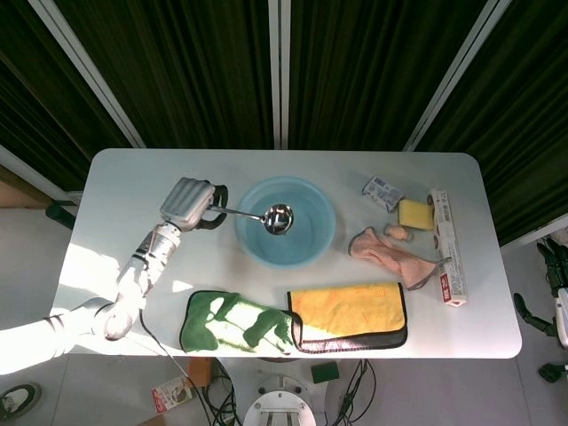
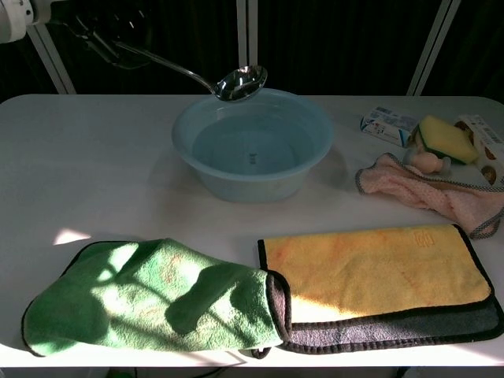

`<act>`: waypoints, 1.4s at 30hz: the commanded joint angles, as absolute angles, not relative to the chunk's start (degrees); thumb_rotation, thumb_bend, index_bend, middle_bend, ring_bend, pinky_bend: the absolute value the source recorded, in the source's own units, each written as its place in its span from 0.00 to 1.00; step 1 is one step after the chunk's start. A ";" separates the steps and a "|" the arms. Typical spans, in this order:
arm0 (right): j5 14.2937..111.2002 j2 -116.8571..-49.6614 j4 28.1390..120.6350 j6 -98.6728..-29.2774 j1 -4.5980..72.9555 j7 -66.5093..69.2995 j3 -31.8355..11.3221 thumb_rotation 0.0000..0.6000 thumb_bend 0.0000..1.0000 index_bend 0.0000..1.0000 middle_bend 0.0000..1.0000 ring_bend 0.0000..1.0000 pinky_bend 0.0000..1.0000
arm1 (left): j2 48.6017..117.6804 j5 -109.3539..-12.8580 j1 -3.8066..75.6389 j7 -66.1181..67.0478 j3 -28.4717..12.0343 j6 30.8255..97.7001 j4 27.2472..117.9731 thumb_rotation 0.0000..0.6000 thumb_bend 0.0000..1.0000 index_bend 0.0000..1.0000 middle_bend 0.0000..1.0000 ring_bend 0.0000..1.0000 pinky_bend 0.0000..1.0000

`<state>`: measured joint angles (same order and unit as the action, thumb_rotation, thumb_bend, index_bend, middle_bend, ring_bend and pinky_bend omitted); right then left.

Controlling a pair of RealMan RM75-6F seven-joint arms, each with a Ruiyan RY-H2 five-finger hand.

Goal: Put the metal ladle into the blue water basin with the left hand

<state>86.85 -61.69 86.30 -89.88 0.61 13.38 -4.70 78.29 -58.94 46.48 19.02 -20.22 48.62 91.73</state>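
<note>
Left hand (image 1: pixel 187 203) at nine o'clock of the blue water basin (image 1: pixel 253 251), grasping the handle of the metal ladle (image 1: pixel 257 214), raised off the bench (image 1: pixel 124 177). Ladle bowl hanging over the basin's inside, above the rim, touching nothing. Green cloth (image 1: pixel 232 323) at seven o'clock of the basin, yellow cloth (image 1: pixel 348 312) at five o'clock, edges overlapping. Pink cloth (image 1: pixel 389 255), yellow sponge (image 1: pixel 414 213), small packet (image 1: pixel 382 192) and long box (image 1: pixel 448 246) out at three o'clock. Right hand barely visible at the far right edge; it is open.
</note>
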 commanded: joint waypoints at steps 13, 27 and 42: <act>86.17 -61.60 85.74 -89.13 0.84 14.26 -4.97 1.00 0.35 0.00 0.00 0.00 0.00 | 89.43 -51.57 58.29 30.85 -16.24 47.76 78.73 1.00 0.45 0.78 0.63 0.55 0.73; 86.86 -61.39 86.04 -88.43 1.15 15.05 -4.50 1.00 0.35 0.00 0.00 0.00 0.00 | 95.85 -57.84 60.47 35.71 -12.10 52.83 68.26 1.00 0.45 0.79 0.64 0.55 0.72; 86.65 -61.31 85.95 -87.69 1.42 15.44 -4.36 1.00 0.35 0.00 0.00 0.00 0.00 | 99.41 -62.18 60.42 37.45 -9.22 52.36 62.05 1.00 0.45 0.79 0.64 0.55 0.73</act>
<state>86.65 -61.31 85.95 -87.69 1.42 15.44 -4.36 99.33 -62.12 60.46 37.49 -9.29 52.43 62.12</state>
